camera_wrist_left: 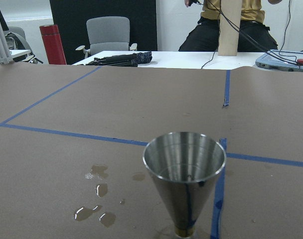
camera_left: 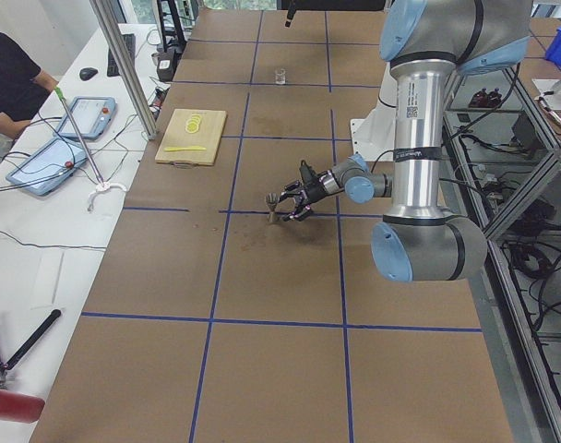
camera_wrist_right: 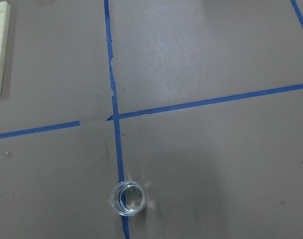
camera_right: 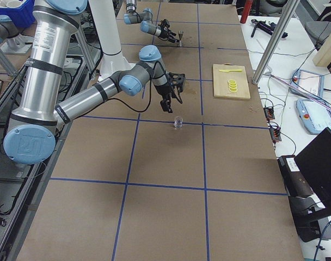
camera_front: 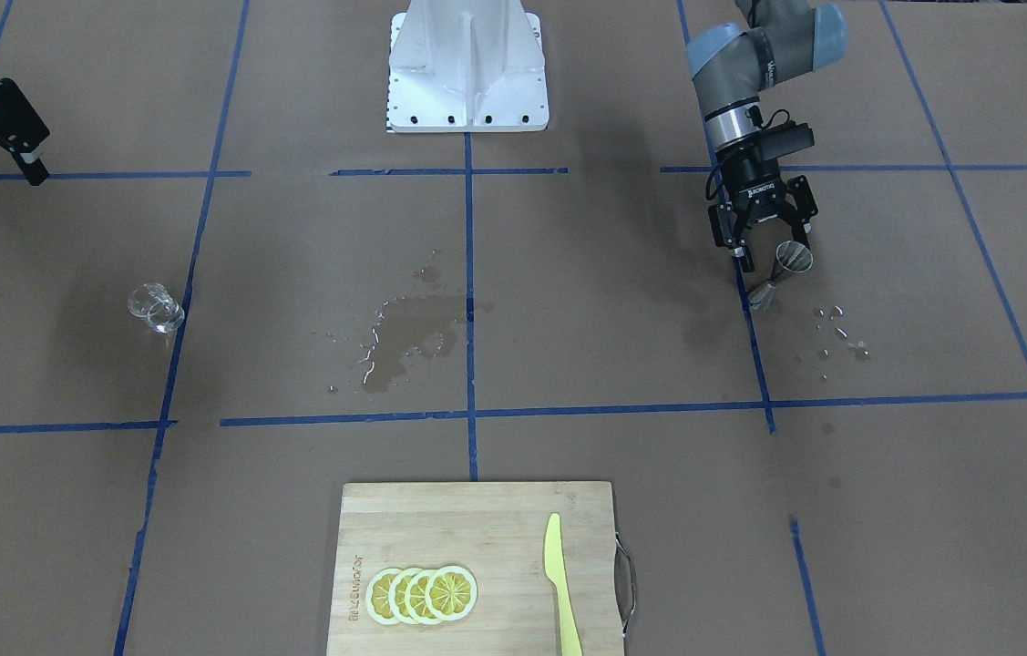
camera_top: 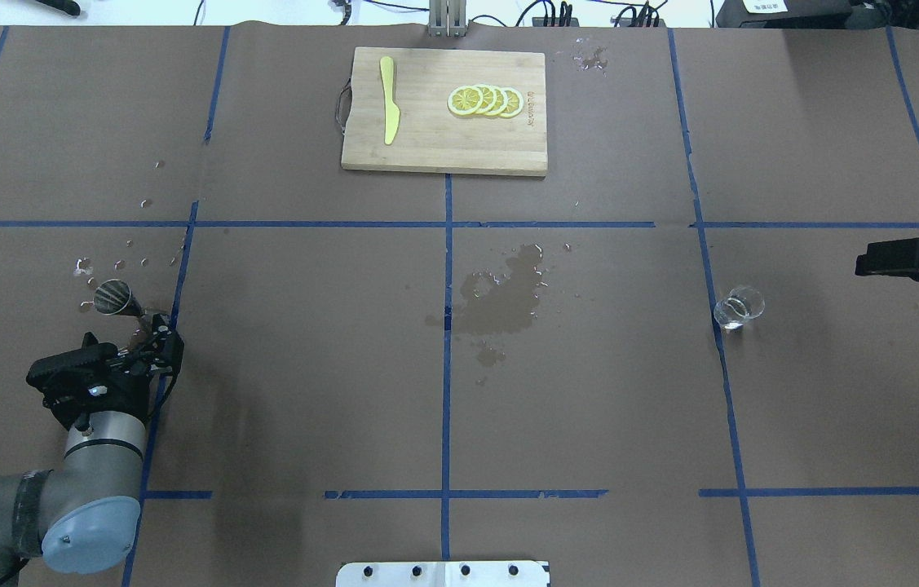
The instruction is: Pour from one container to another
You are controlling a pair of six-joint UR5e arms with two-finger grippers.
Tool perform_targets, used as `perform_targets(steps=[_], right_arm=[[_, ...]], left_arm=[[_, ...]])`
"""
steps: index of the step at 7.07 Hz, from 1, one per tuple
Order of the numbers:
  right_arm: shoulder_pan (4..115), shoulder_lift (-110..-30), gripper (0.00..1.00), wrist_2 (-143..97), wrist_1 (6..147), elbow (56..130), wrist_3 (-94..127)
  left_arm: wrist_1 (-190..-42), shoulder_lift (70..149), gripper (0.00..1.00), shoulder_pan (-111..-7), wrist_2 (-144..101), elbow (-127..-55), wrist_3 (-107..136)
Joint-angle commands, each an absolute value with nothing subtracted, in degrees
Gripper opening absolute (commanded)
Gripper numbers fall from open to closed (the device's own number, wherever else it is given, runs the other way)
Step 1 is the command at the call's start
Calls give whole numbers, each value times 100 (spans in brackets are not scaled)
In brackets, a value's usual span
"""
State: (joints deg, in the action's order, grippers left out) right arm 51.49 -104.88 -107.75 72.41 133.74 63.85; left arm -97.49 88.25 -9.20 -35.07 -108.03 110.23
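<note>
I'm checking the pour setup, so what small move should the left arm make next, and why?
Probably ease the left gripper forward so its open fingers straddle the jigger. The jigger stands upright just off its fingertips, ungripped, while the glass cup sits far across the table, so they likely need bringing together.

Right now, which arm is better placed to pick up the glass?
Right. The glass stands on the robot's right half, close to the open right pincer. The left pincer is far off, beside the jigger.
</note>
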Motion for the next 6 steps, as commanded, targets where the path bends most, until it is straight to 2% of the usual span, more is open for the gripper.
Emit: perform_targets(steps=[1,3,6], right_arm=[[4957,-10582,100,-10451,6917,13377,6478],[4721,-10660,100,-10144,6821,13368,6643],[4484,-10705,100,-9951,6706,13368,6890]], left_arm=[[-9756,9296,91,-1158,-3463,-10356,10969],[-9747,9316,87,-1221,-3384,-10257,10969],[-9747,9316,69,-1362,-3305,-10257,10856]])
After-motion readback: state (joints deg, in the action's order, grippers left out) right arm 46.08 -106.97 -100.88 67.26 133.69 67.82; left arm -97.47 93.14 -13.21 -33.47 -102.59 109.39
